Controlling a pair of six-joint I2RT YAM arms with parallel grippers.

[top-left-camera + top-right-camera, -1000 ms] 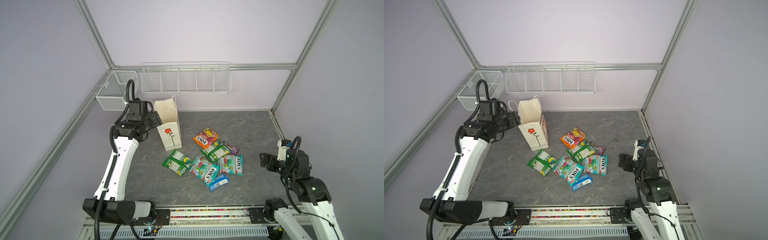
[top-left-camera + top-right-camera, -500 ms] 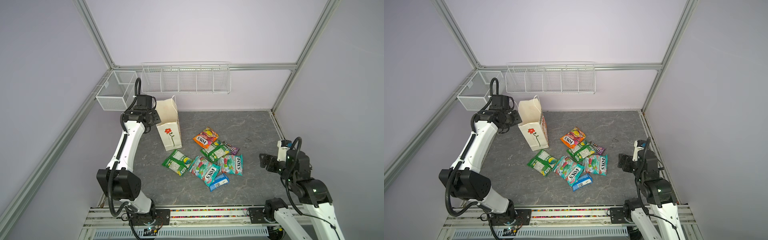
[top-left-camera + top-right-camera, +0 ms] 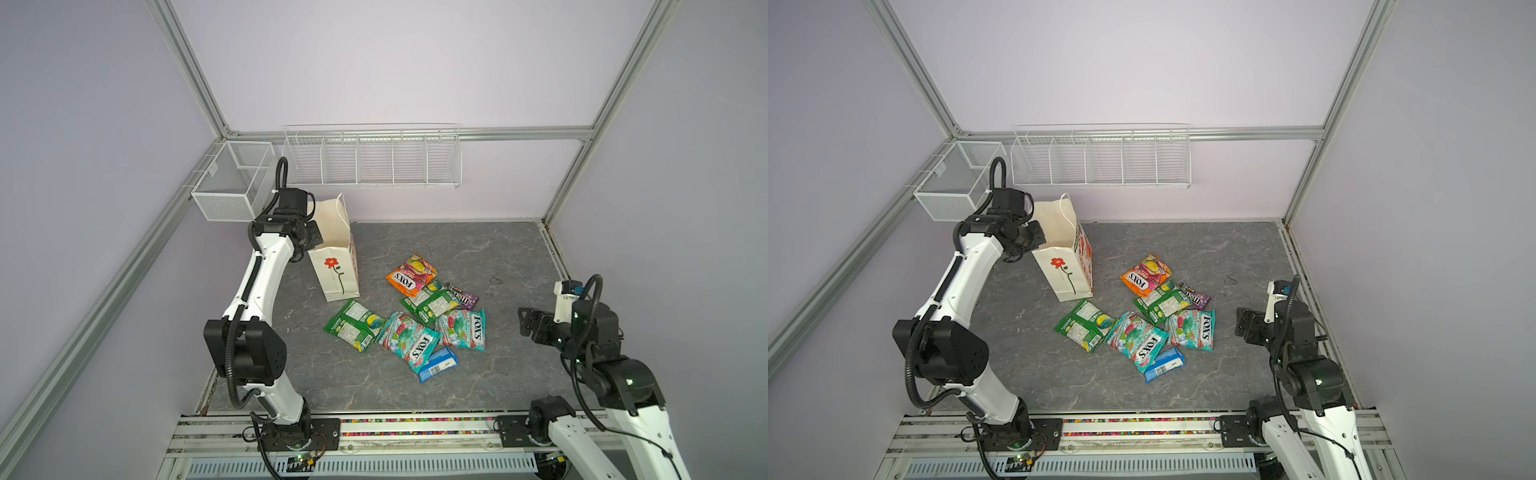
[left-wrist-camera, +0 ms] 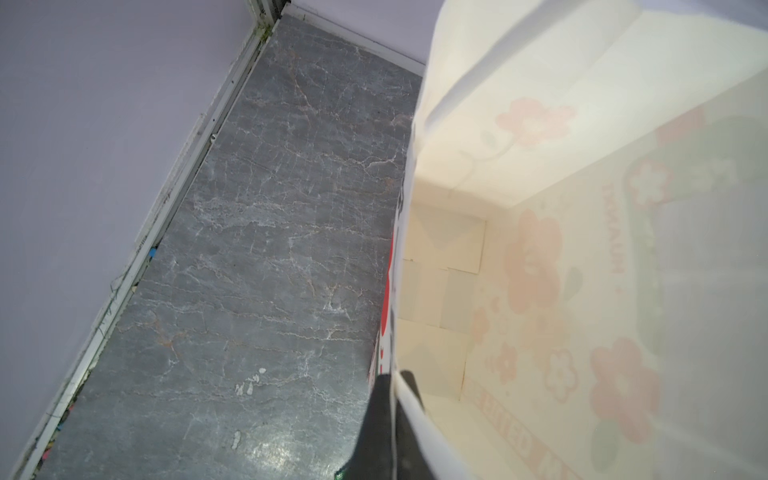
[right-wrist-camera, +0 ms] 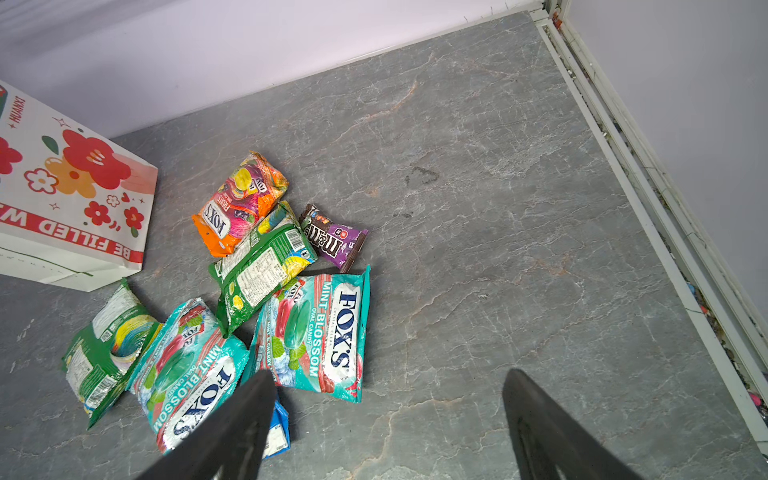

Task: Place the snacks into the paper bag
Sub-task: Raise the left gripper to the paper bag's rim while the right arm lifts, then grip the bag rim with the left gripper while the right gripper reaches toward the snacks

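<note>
1. The paper bag (image 3: pixel 334 270) stands upright at the rear left of the grey table (image 3: pixel 478 257); the left gripper (image 4: pixel 394 376) is clamped on the rim of its left side, with one finger (image 4: pixel 374 415) outside the paper.
2. Only the left wrist view shows that pinch and the bag's folded paper floor; in both top views the fingertips are hidden behind the wrist and the bag's mouth.
3. Both top views show the narrow face with one red flower; the right wrist view shows the broad side (image 5: pixel 70 199) with many flowers and red lettering, cut off at the frame's edge.
4. Seven snacks lie clustered on the table to the right of the bag, all outside it: one orange FOX'S packet (image 3: pixel 409 274); two teal FOX'S packets (image 3: pixel 463 330) (image 3: pixel 409 343); two green packets (image 3: pixel 432 303) (image 3: pixel 353 326), the latter just beside the bag's foot; one purple packet (image 3: pixel 463 296); one blue bar wrapper (image 3: pixel 438 363).
5. The right gripper (image 5: pixel 388 378) hangs to the right of the cluster, fingers wide apart, holding nothing.
6. The blue bar wrapper is partly under a teal packet; in the right wrist view a finger covers most of it.
7. One wire basket (image 3: pixel 374 166) and one mesh box (image 3: pixel 232 191) hang at the rear.
</note>
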